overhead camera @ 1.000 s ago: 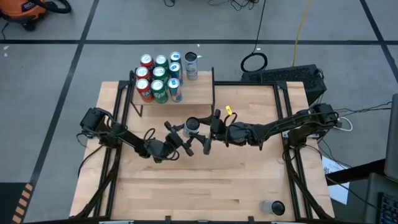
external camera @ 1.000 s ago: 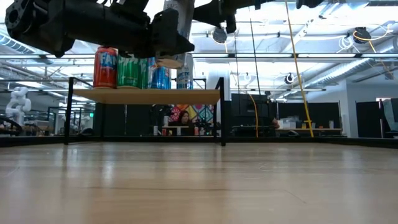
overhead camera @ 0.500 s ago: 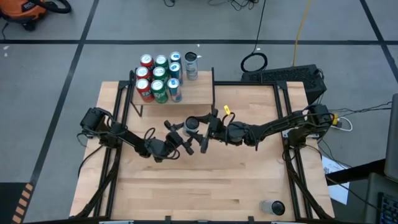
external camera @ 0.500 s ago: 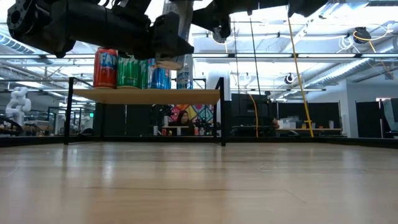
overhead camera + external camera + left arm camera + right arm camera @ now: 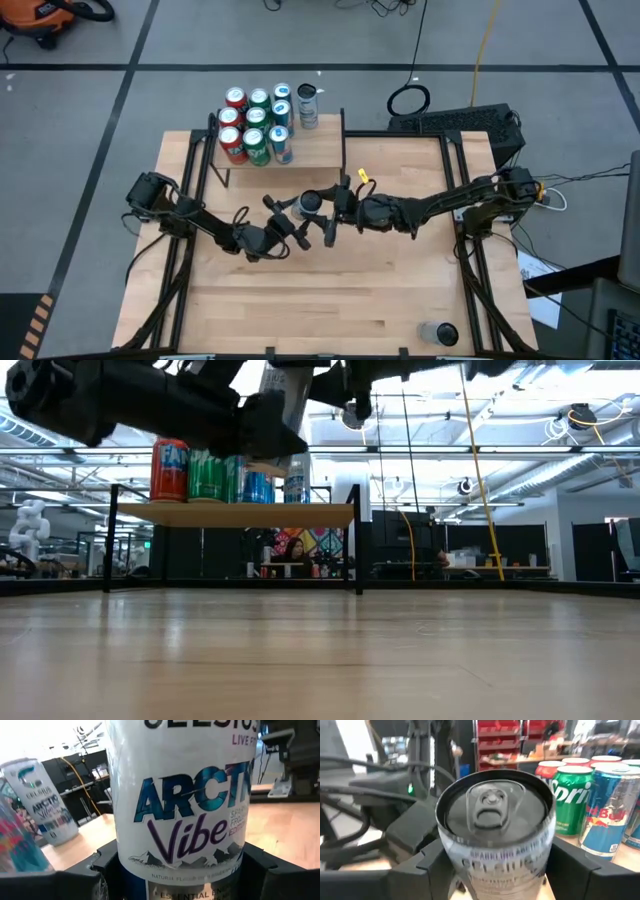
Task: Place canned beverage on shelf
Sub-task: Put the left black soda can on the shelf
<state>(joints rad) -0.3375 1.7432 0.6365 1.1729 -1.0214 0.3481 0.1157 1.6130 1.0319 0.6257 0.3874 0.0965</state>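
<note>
A white can (image 5: 308, 200) marked "Arctic Vibe" is held upright in the air over the middle of the table, at about shelf height in the low view (image 5: 283, 390). My left gripper (image 5: 180, 870) is part open around its lower body. My right gripper (image 5: 495, 870) reaches in from the table's right. It is closed on the can, with one finger on each side of the can's upper body (image 5: 495, 855), just below the top rim. The small wooden shelf (image 5: 315, 152) stands at the table's far edge and carries several cans (image 5: 255, 125). My left gripper has the can's lower body (image 5: 131, 862) between its two fingers (image 5: 107, 867). The fingers come level from the table's left. The can stands upright in the hold, lifted clear of the table. My right gripper's fingers (image 5: 432, 865) flank the can's upper body and touch it.
Red, green and blue cans fill the shelf's left part, and a second white can (image 5: 307, 105) stands at its far side. Bare board shows at the shelf's near right. Another can (image 5: 437, 333) stands at the table's near right corner. Black uprights (image 5: 357, 540) stand at the shelf's ends.
My right gripper has moved a little toward the table's left, closing in around the can's upper part. The can has stayed upright and in place in my left gripper.
</note>
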